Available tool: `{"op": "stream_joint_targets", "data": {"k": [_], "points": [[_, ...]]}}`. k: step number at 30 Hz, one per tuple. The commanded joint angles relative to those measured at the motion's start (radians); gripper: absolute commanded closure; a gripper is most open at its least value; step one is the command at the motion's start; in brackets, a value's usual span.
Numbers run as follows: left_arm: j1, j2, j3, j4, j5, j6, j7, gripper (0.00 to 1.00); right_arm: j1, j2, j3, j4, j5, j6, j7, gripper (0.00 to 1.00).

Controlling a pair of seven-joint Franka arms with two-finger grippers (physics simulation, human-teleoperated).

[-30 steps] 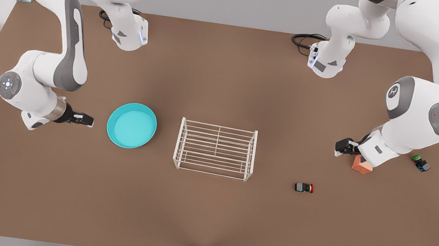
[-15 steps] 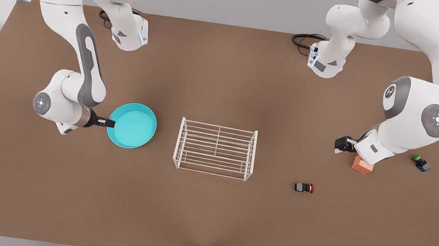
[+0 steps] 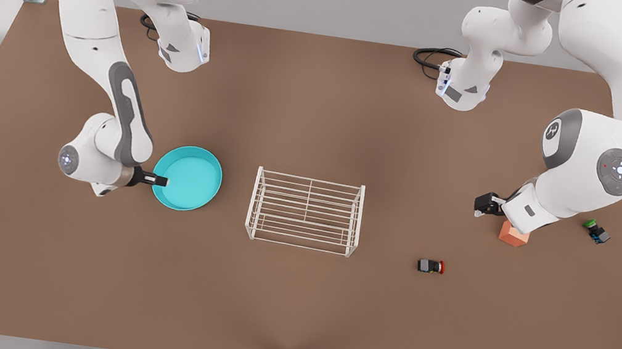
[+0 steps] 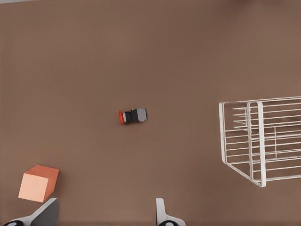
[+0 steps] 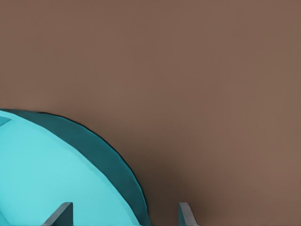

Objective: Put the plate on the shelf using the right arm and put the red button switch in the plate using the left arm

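The teal plate [image 3: 188, 178] lies flat on the table, to the front view's left of the white wire shelf [image 3: 358, 216]. My right gripper [image 3: 161, 180] is open at the plate's near rim; in the right wrist view the plate [image 5: 42, 174] has its rim between the right gripper's [image 5: 123, 216] two fingers. The red button switch [image 3: 431, 266] lies on its side on the table to the shelf's right. My left gripper [image 3: 482, 205] hovers open beyond it, beside the orange block. The left wrist view shows the switch [image 4: 133, 116], the shelf [image 4: 259, 141] and the left gripper [image 4: 103, 217].
An orange block [image 3: 512, 234] sits on the table under the left arm's wrist, seen too in the left wrist view [image 4: 38, 183]. A green-capped switch [image 3: 596, 231] lies farther to the front view's right. Both arm bases stand at the table's far edge.
The right arm swung toward the plate; its gripper went from well clear of the plate to its rim. The left arm shifted slightly at first and then stayed still.
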State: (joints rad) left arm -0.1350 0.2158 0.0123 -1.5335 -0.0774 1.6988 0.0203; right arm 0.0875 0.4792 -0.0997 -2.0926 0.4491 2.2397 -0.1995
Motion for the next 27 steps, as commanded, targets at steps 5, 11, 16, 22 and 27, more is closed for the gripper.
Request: {"op": "stream_joint_targets", "data": {"k": [5, 11, 16, 22, 27], "points": [[0.000, -0.001, 0.001, -0.001, 0.001, -0.001, 0.004, 0.00, 0.002, 0.009, 0.000, 0.002, -0.009, 0.011, -0.201, 0.21], [0.000, -0.001, 0.003, -0.001, 0.001, -0.001, 0.004, 0.00, 0.002, -0.001, 0.000, 0.003, -0.009, 0.001, -0.215, 0.40], [0.000, -0.001, 0.003, -0.001, 0.001, -0.001, 0.004, 0.00, 0.000, 0.004, -0.011, 0.009, -0.010, 0.003, -0.253, 0.42], [0.000, -0.001, 0.003, -0.001, 0.001, -0.001, 0.004, 0.00, -0.002, 0.009, -0.011, 0.011, -0.010, 0.006, -0.262, 0.59], [0.000, -0.001, 0.003, -0.002, -0.001, -0.001, 0.003, 0.00, -0.002, 0.009, -0.012, 0.013, -0.010, 0.003, -0.262, 0.71]]}}
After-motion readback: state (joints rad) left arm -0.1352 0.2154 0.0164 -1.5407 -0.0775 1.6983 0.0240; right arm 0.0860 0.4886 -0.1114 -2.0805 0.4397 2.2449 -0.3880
